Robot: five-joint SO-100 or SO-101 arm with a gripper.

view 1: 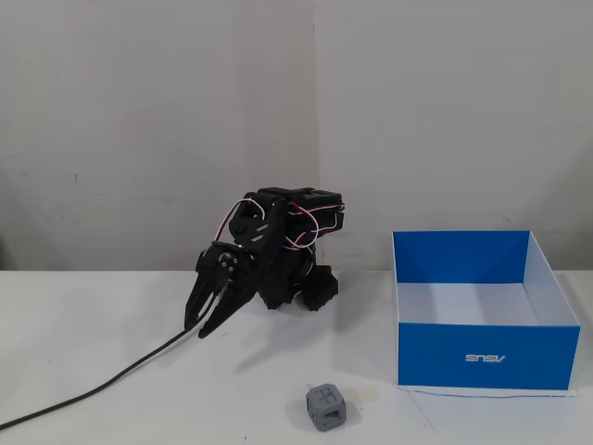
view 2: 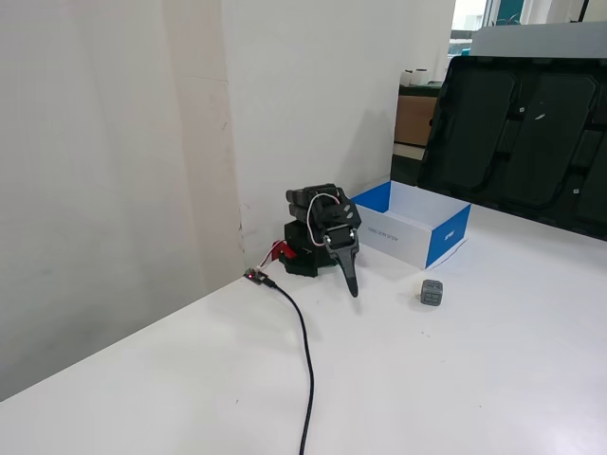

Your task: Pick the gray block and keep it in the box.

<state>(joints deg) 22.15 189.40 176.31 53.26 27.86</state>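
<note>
Right now, in a fixed view facing the arm, the gripper is hanging folded low near the arm's base, its two fingers pointing down at the white table and standing slightly spread with nothing between them. The gray block is sitting on the table well apart from the gripper, lying toward the camera and to the right of it in this view, just beside the front left corner of the blue box without touching it. A black cable is trailing away from the arm toward the lower left.

In a fixed view from the side, the gripper is pointing down and toward the block; the gap between its fingers cannot be made out here. The gray block is lying to the right of the gripper, with bare table between them, and in front of the box. Being a cube, it offers no long axis, so I judge the reach turns only on direction: outward from the base, toward the box side.
</note>
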